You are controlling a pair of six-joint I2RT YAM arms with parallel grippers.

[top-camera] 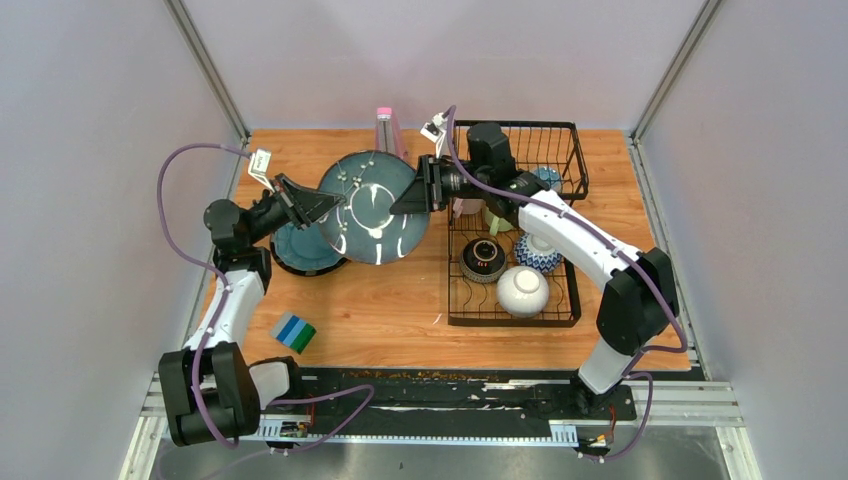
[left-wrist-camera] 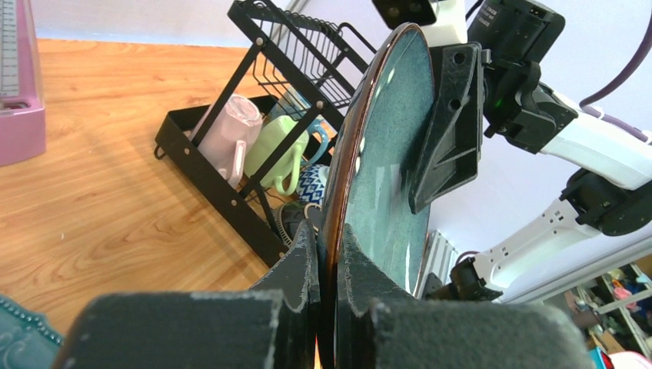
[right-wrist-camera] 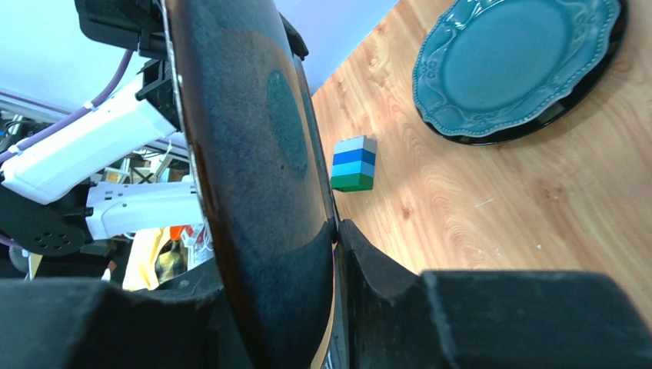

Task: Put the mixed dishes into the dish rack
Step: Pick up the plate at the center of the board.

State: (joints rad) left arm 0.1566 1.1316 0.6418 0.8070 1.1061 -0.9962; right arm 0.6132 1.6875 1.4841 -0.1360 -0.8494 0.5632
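Plate [top-camera: 372, 215] upright, seemingly aloft, rim-clamped between outstretched left tool [top-camera: 332, 204] and right tool [top-camera: 402, 203]

The raised plate [top-camera: 372, 208] spans the gap between both arms, the metronome [top-camera: 384, 128] behind it. Bare desk [top-camera: 400, 320] lies open between the striped block [top-camera: 294, 333] and the dish rack [top-camera: 512, 322], whose near end bowls [top-camera: 522, 290] crowd.

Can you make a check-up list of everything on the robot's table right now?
Surface: wooden table.
Job's things: raised plate lifted and tilted; second plate flat on the table; dish rack holds dark brown bowl, white bowl, blue-patterned bowl, pink mug, green mug.
Clutter: striped block, pink metronome, both outside the rack.
Grippers: left gripper and right gripper clamp opposite rims of the raised plate.
Cables: purple cable loops beside the left arm.
Surroundings: pale walls; shelves and assorted clutter beyond the table.
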